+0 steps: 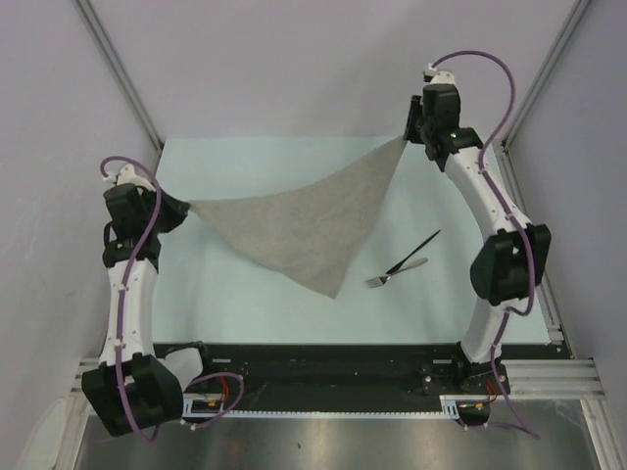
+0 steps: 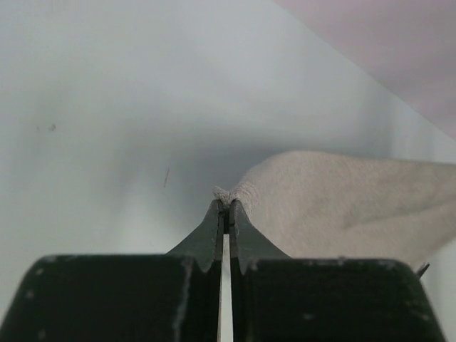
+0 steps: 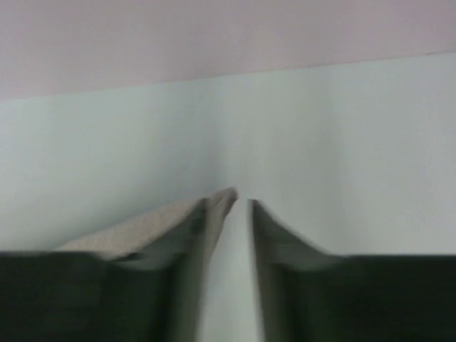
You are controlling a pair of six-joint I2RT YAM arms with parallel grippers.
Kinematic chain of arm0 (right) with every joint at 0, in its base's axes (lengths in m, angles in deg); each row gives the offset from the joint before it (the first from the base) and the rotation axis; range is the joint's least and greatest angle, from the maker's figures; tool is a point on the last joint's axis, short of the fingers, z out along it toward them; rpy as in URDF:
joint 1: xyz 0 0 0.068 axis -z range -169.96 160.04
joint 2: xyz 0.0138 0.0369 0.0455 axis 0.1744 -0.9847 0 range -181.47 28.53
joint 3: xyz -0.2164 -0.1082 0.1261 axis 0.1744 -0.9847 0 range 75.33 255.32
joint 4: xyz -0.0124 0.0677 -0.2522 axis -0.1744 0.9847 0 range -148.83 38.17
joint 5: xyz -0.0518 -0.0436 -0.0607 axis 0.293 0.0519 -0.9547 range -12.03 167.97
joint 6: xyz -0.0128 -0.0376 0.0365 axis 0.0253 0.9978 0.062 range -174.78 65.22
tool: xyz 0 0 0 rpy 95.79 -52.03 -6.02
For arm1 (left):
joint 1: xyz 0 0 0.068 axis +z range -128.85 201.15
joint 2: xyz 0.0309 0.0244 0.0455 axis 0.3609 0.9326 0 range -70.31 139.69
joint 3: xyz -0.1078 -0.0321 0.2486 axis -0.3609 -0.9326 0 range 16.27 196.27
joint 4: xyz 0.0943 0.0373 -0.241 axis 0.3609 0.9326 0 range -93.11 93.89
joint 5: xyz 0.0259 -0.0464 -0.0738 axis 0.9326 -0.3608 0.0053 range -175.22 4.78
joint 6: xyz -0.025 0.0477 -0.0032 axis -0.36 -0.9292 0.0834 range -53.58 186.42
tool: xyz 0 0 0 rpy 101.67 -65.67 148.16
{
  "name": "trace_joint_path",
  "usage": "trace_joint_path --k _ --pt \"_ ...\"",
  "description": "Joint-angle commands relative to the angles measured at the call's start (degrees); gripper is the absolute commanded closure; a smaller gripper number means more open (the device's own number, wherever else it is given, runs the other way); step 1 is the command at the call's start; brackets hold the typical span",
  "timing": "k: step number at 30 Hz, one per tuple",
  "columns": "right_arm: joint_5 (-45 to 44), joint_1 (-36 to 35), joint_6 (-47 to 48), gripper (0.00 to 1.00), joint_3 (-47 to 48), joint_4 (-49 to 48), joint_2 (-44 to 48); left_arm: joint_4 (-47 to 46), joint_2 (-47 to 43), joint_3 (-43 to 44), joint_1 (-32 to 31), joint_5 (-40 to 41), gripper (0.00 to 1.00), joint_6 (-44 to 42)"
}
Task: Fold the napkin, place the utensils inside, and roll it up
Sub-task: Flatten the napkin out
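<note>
The grey-beige napkin (image 1: 304, 220) hangs stretched between both grippers, its lower corner drooping toward the table's front. My left gripper (image 1: 186, 209) is shut on the napkin's left corner; in the left wrist view the cloth (image 2: 342, 199) bunches at the pinched tips (image 2: 226, 206). My right gripper (image 1: 406, 137) is at the napkin's far right corner. In the blurred right wrist view its jaws (image 3: 241, 199) stand slightly apart, with the cloth (image 3: 142, 228) lying along the left finger. The silver fork (image 1: 395, 272) and the thin dark utensil (image 1: 416, 250) lie on the table to the right of the napkin.
The pale blue table top (image 1: 245, 157) is walled by lilac panels at the back and both sides. A black rail and the arm bases run along the near edge.
</note>
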Motion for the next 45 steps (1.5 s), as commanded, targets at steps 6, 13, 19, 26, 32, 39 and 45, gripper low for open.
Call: trace_joint_path --k 6,13,19,26,32,39,45 --pt "9.5 -15.0 -4.1 0.24 -14.8 1.3 2.7 -0.6 3.9 -6.6 0.4 -5.4 1.0 -5.0" --pt "10.7 -31.1 -14.4 0.45 -34.3 5.9 11.1 -0.6 4.0 -6.7 0.5 -6.2 1.0 -5.8" --pt "2.4 -40.7 -19.5 0.5 -36.2 14.0 10.2 -1.5 3.9 -7.8 0.5 -9.1 1.0 -4.9" --pt "2.4 -42.1 -23.7 0.5 -39.0 12.0 6.7 -1.6 2.8 -8.1 0.4 -9.2 1.0 -4.9" --pt "3.5 -42.1 -21.5 0.5 -37.4 10.0 3.4 -1.7 3.2 -8.1 0.4 -9.8 1.0 -4.9" --pt "4.1 -40.9 -21.4 0.55 -37.4 8.5 0.5 -1.4 3.0 -8.1 0.4 -9.0 1.0 -5.2" --pt "6.4 -39.6 -21.4 0.57 -38.4 5.7 0.1 -1.4 3.5 -7.9 0.4 -9.4 1.0 -5.2"
